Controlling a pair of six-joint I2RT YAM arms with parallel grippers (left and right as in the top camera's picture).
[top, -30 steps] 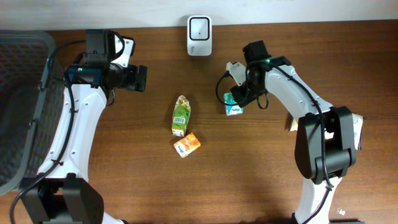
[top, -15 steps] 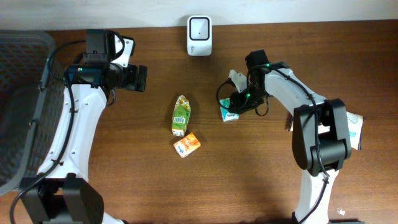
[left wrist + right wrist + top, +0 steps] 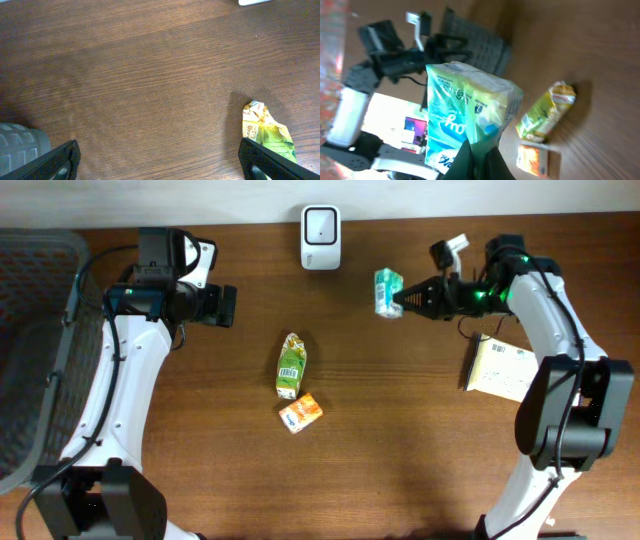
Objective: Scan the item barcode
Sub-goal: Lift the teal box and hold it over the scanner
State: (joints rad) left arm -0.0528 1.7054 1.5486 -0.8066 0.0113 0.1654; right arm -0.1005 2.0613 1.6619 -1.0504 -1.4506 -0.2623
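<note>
The teal packet (image 3: 388, 292) is clamped in the clenched right pincer (image 3: 408, 300) and held near the back edge of the counter (image 3: 400, 460), to the right of the white scanner (image 3: 320, 225). A green carton (image 3: 290, 365) and an orange carton (image 3: 300, 412) are seen near the counter's middle. The left pincer (image 3: 225, 307) is spread wide, grasping nothing, over the left side.

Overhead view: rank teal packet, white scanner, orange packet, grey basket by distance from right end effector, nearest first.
1. Teal-and-white plastic packet: gripped in the right end effector.
2. White boxy scanner: table's far edge, to its left.
3. Small orange packet: mid-table, nearer the arm bases.
4. Dark grey mesh basket: far left edge.
</note>
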